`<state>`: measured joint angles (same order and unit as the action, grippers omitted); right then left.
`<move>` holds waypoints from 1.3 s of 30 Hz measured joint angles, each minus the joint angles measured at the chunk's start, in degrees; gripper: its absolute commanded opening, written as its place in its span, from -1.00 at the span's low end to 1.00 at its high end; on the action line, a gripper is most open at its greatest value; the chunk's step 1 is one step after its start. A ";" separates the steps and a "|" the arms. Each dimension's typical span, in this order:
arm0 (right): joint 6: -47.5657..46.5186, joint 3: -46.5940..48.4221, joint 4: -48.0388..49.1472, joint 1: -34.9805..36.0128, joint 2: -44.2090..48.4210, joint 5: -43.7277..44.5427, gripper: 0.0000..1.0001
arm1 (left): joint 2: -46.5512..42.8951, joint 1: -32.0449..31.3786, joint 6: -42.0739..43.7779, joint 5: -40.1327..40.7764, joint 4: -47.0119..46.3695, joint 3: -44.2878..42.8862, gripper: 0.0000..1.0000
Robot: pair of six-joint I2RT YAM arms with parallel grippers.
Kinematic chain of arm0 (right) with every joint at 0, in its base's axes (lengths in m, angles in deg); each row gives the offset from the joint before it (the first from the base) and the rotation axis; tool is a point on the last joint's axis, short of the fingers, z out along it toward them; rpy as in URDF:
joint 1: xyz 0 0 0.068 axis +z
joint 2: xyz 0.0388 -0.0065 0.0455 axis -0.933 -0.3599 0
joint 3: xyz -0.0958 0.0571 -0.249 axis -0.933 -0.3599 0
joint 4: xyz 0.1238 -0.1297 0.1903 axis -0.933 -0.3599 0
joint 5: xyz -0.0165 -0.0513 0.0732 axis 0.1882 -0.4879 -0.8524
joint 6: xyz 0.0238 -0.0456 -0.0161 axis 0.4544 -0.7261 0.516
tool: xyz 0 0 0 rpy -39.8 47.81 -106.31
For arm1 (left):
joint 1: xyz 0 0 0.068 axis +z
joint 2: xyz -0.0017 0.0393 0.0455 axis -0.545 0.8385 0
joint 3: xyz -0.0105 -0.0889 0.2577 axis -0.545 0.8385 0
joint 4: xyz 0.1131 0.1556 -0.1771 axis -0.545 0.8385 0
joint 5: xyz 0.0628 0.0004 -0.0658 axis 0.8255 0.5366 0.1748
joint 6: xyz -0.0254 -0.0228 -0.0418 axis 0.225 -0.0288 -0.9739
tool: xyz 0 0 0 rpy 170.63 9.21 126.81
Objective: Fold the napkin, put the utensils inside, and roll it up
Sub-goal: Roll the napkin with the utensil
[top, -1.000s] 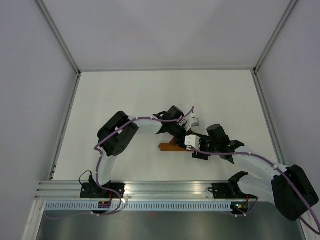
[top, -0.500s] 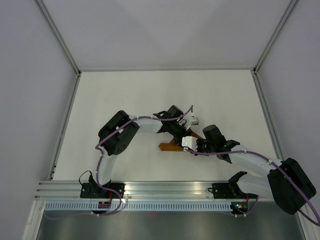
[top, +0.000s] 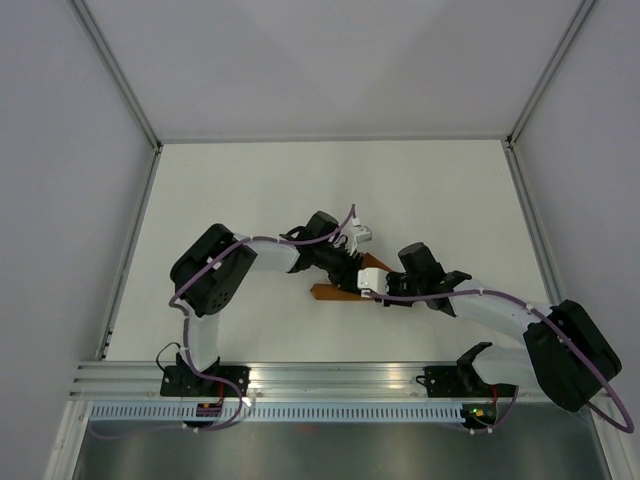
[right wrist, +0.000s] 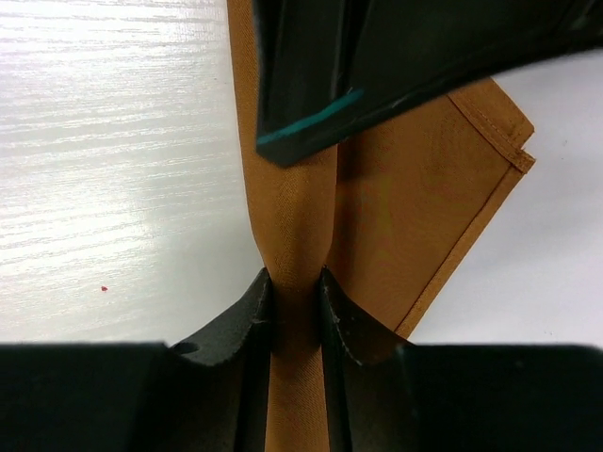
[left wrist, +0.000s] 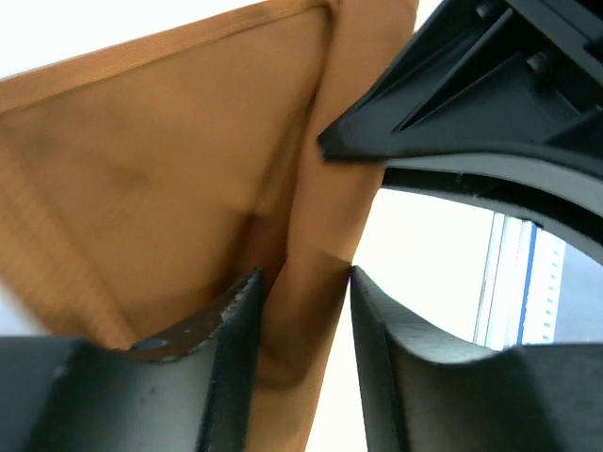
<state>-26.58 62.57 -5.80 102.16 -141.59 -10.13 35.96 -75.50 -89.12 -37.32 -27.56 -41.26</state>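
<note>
near side: right gripper (right wrist: 295, 282) has its fingers pinched almost fully together on a ridge of the napkin (right wrist: 415, 179), with the cloth squeezed thin between them. Over the last second this arm has stretched further left across the table (top: 300, 180), and the visible end of the cloth slid left with it. So the bundle is being dragged or rolled, not let go.

napkin sits mid-table between the two grippers, gathered into a narrow strip with one hemmed corner lying out flat.

just beyond: left gripper (left wrist: 300, 278) has its fingers opening, with a fold of cloth loose in the gap. Its elbow has swung left too. Reads as mid-roll with only the right gripper holding.

utensils: not visible in any view, can't tell if they're wrapped inside.

in the way: the grippers sit almost against each other over the cloth. Each blocks the other's camera, so there's little room to regrip.

further out: only white table and the walls (top: 330, 70), well apart.
</note>
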 measured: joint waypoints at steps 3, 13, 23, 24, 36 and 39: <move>-0.35 1.07 -0.81 -0.11 -1.11 -0.07 -0.99 | -1.33 1.51 -1.14 0.48 -1.84 1.84 -0.08; -2.14 7.78 -5.97 -2.08 -7.78 -2.40 -0.99 | -10.93 7.78 -7.50 6.49 -16.68 15.80 -0.03; -4.52 22.03 -17.70 -6.51 -21.40 -9.03 -0.99 | -25.07 12.44 -13.70 15.37 -44.94 35.28 0.23; -4.85 23.98 -19.67 -7.06 -23.08 -9.97 -0.99 | -25.46 12.33 -13.90 16.15 -47.69 37.03 0.23; -8.07 43.54 -41.68 -12.81 -40.74 -20.46 -0.99 | -32.06 -1.46 -2.47 32.24 -58.36 44.68 0.33; -8.46 47.21 -45.97 -13.68 -44.15 -22.16 -0.99 | -31.04 -6.32 4.24 35.74 -54.84 41.33 0.33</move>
<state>-35.04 109.78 -51.77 88.48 -185.74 -32.29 4.92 -81.82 -84.88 -1.58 -82.40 0.07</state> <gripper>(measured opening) 0.272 0.661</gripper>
